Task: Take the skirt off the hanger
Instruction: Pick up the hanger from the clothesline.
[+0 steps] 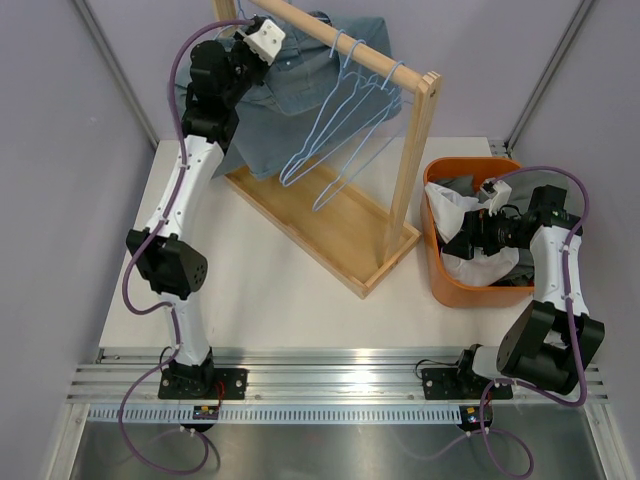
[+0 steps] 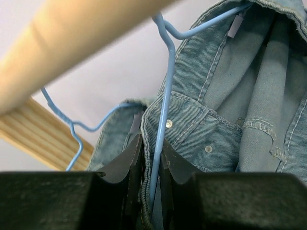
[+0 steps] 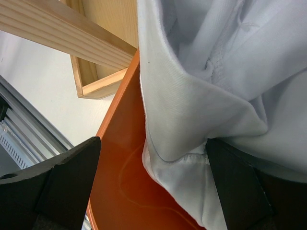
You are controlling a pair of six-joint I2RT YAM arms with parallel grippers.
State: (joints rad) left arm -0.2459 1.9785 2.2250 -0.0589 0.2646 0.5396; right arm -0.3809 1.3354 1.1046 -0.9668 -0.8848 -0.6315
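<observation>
We are reaching our left arm up high, because the soft blue denim skirt (image 1: 262, 120) is hanging at the far end of the round wooden rail (image 1: 335, 38). The skirt is draping over a thin light-blue wire hanger (image 2: 166, 81), and the hanger's hook is going up over the rail. Our left gripper (image 2: 151, 160) is squeezing nearly closed on the hanger's wire, with the skirt's edge tucked in right beside it. We are guessing this hold is for keeping the hanger steady so the skirt can slide off. We cannot tell if the cloth is getting pinched too. Our right gripper (image 3: 151, 191) is spreading wide open and holding nothing. It is hanging at the edge of the orange plastic basket (image 3: 120, 143), just beside a white cloth (image 3: 201, 96) and well apart from the skirt, so we are guessing it has no job right now.
</observation>
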